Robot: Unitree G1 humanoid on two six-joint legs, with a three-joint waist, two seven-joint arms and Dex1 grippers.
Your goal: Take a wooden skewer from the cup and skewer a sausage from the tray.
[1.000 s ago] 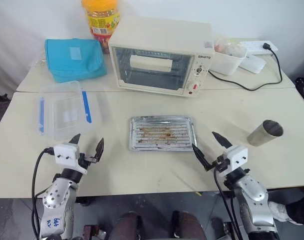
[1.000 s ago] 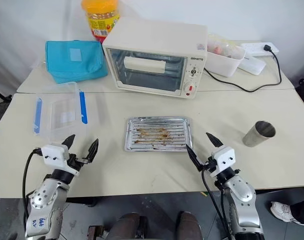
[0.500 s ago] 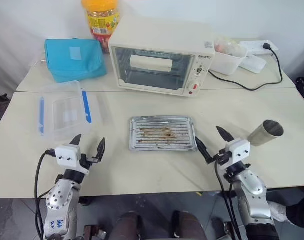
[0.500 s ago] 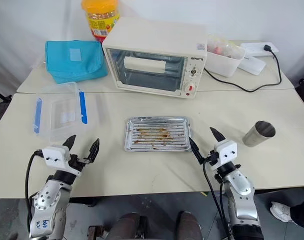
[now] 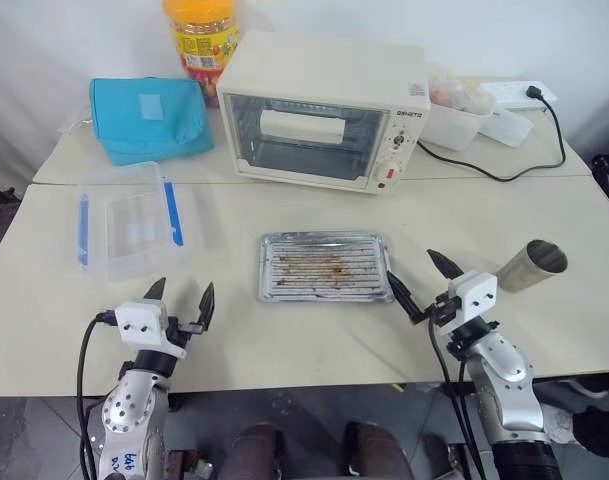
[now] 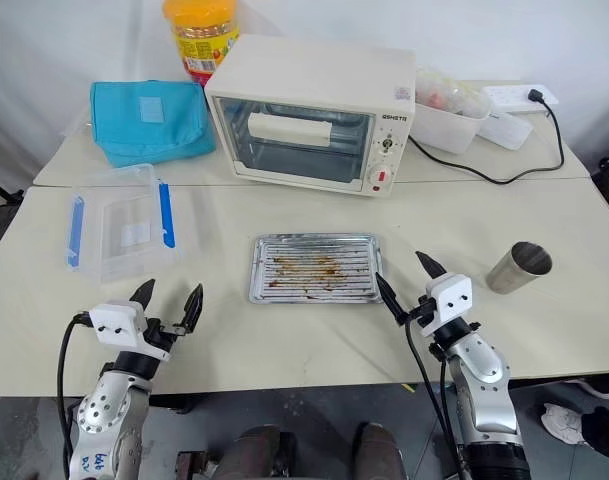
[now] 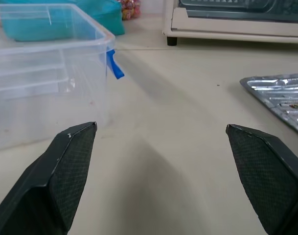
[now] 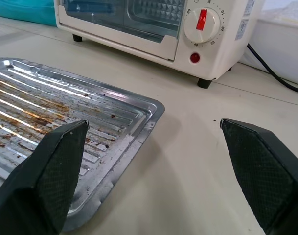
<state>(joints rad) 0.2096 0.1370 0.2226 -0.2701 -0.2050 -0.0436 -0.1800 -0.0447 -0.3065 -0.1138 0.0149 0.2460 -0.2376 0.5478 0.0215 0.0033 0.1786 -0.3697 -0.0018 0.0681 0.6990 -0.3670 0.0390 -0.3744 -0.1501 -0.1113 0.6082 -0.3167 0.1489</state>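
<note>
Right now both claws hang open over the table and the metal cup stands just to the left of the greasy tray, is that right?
Not quite. Both claws, left claw and right claw, are open, but the cup stands to the right of the tray, beyond the right claw. The left eye view shows it.
</note>
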